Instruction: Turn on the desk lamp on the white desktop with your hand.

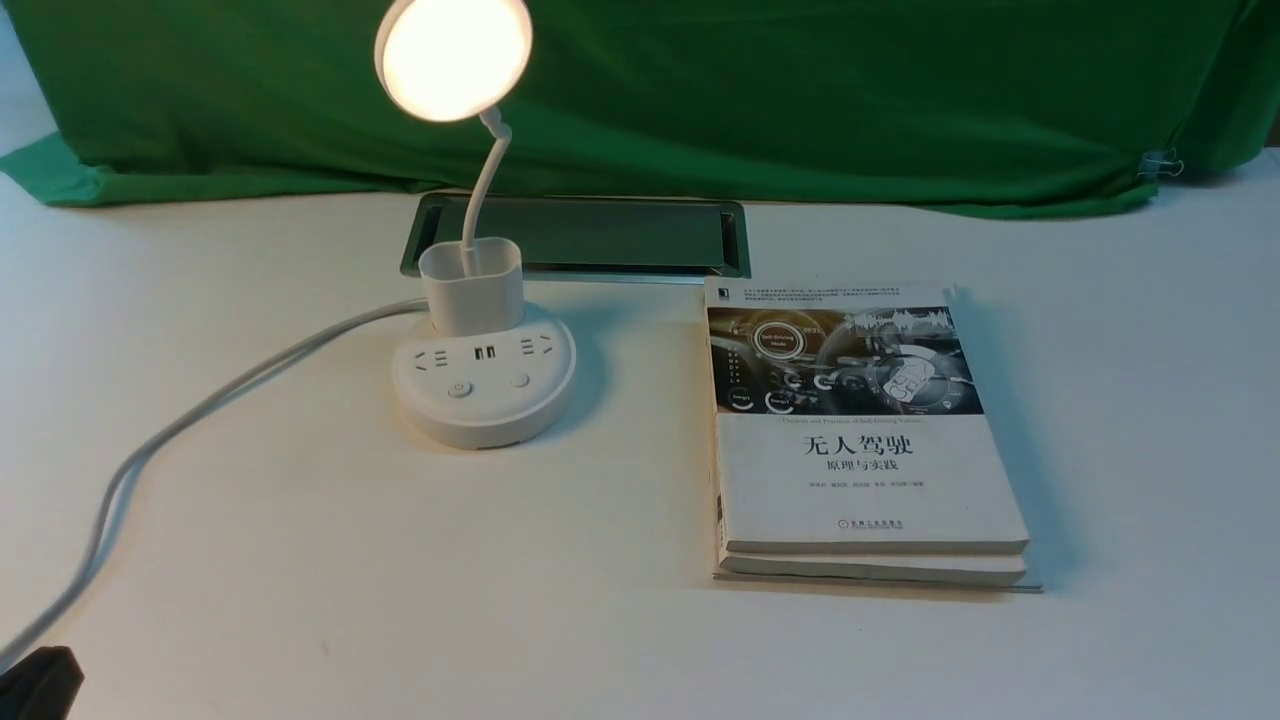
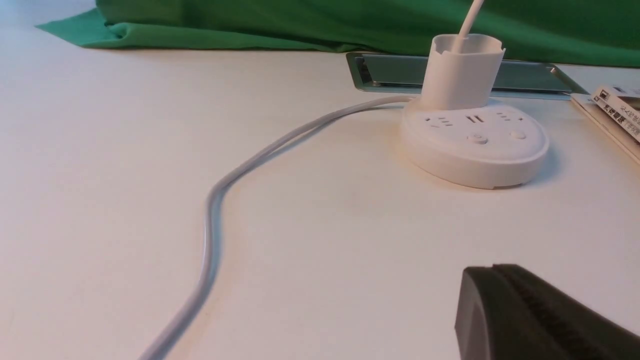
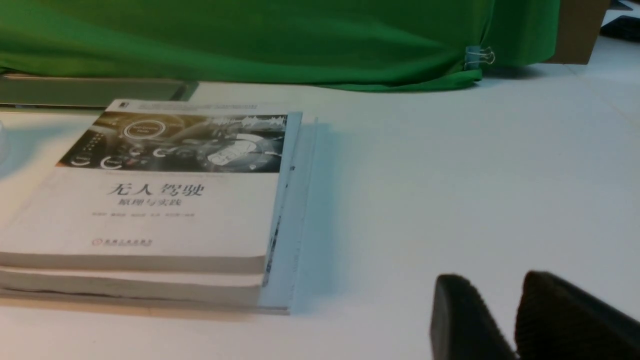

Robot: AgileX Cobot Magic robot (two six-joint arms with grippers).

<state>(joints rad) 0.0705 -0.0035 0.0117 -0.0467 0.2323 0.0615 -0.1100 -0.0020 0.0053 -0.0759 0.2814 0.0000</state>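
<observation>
The desk lamp stands on the white desktop [image 1: 400, 560] left of centre. Its round disc head [image 1: 453, 55] glows warm white. The thin neck rises from the cup-shaped holder [image 1: 471, 285] on the round base [image 1: 485, 420], which has two buttons [image 1: 459, 389] at the front. The base also shows in the left wrist view [image 2: 475, 160]. My left gripper [image 2: 492, 269] is shut and empty, low over the desk, well short of the base; only a dark corner of it shows in the front view [image 1: 35, 685]. My right gripper [image 3: 495, 280] is slightly open and empty, near the books.
The lamp's grey cable [image 1: 200, 410] runs from the base to the front left. Two stacked books [image 1: 860, 440] lie right of the lamp. A metal-rimmed cable slot [image 1: 590, 235] sits behind the base. A green cloth [image 1: 800, 100] backs the desk.
</observation>
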